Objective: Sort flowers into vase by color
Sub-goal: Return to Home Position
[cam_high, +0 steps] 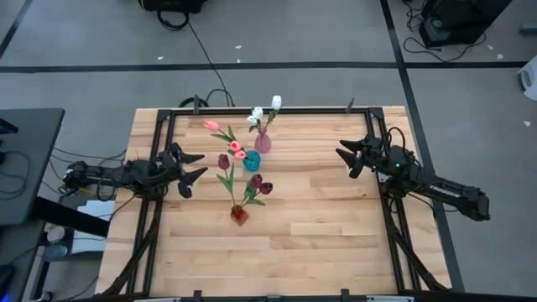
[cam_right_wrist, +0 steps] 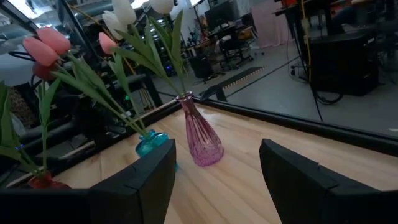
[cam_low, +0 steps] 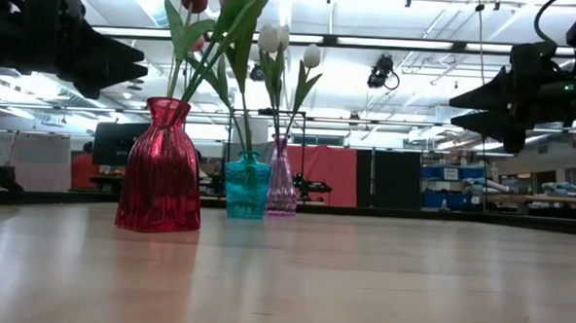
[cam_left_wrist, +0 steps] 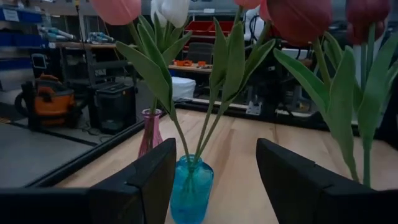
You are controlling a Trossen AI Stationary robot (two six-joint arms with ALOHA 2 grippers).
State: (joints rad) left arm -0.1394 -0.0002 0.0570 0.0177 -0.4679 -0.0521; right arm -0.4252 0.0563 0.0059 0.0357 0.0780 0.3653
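Three small vases stand on the table, each holding tulips by their stems. The pink vase (cam_high: 263,143) (cam_right_wrist: 200,139) holds white tulips (cam_high: 265,111). The teal vase (cam_high: 252,162) (cam_left_wrist: 190,195) holds pink tulips (cam_high: 223,134). The red vase (cam_high: 240,216) (cam_low: 160,169) holds dark red tulips (cam_high: 256,183). My left gripper (cam_high: 194,166) hovers open left of the vases, pointing at the teal one. My right gripper (cam_high: 346,153) hovers open to their right.
A black metal frame (cam_high: 159,143) runs along the left, far and right sides of the table. Bare wood lies on the near half (cam_high: 319,243) and between the vases and the right arm. Cables and equipment lie on the floor beyond the far edge.
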